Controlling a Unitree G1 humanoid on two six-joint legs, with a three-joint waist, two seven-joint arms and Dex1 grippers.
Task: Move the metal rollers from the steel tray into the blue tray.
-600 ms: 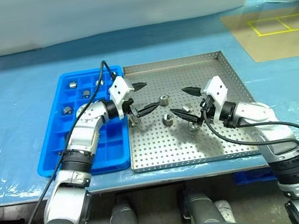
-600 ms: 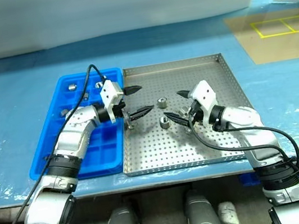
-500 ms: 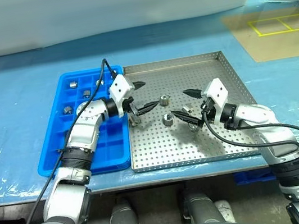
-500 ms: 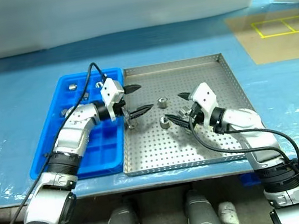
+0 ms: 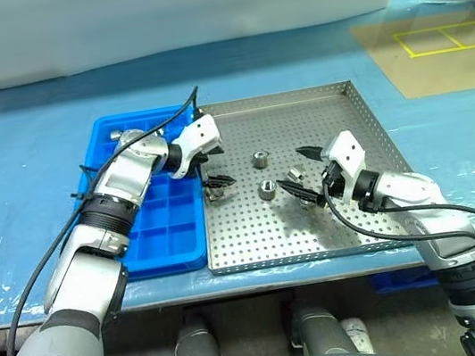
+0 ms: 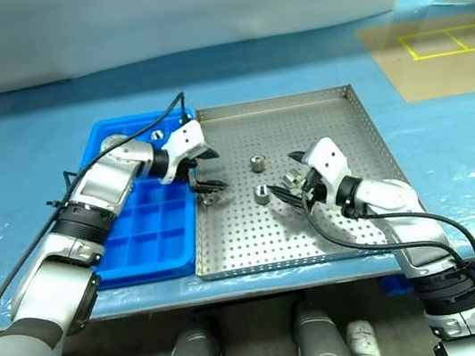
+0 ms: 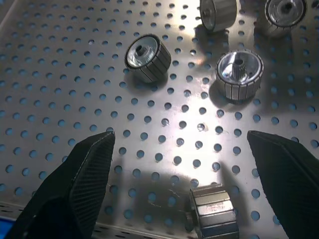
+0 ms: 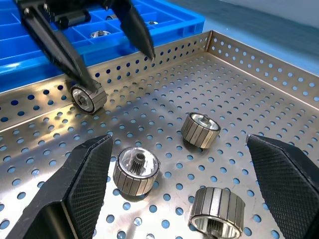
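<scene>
Several metal rollers lie on the steel tray: one by its left rim, one further back, one in the middle and two close together. My left gripper hangs open, slanting down and to the right over the left-rim roller, not touching it. My right gripper is open around the paired rollers, low over the tray. The blue tray lies to the left and holds a few rollers in its far cells.
The two trays sit side by side on a blue-covered table. A brown board with yellow lines lies at the far right. White sheeting closes the back of the table. The steel tray's right and near parts are bare.
My left elbow has swung out to the left and the left gripper has tilted from pointing right to slanting down and to the right over the left-rim roller. The right gripper has barely shifted. Both stay open.
</scene>
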